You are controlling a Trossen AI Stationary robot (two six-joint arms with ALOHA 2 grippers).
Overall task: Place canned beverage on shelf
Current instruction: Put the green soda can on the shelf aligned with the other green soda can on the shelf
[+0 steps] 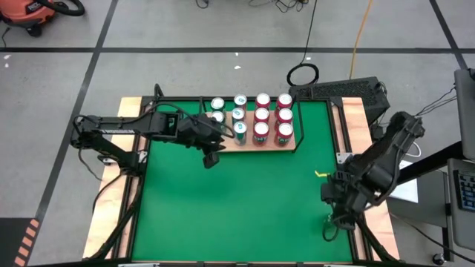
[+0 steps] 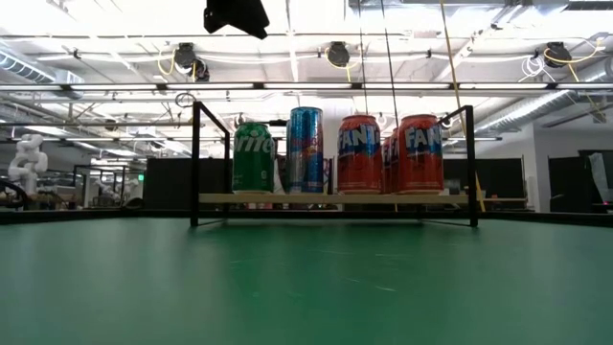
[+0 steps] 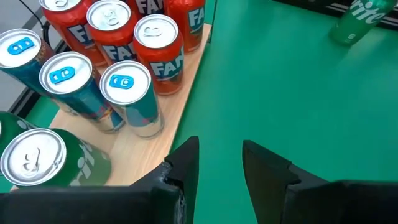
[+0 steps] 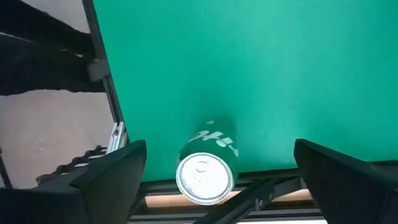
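The shelf, a light-wood board with a thin black rail, stands at the table's far middle. It bears several upright cans: green ones at its left, blue ones and red Fanta ones. My left gripper hovers mostly closed and empty just off the shelf's near left corner. Another green can stands on the green mat near the table's right edge. My right gripper is above it, wide open, one finger on either side and clear of it.
Black frame rails and pale wooden strips run along the table's sides; the green can stands close to the right rail. A small yellow piece lies right of centre. The green mat's middle and near part is free.
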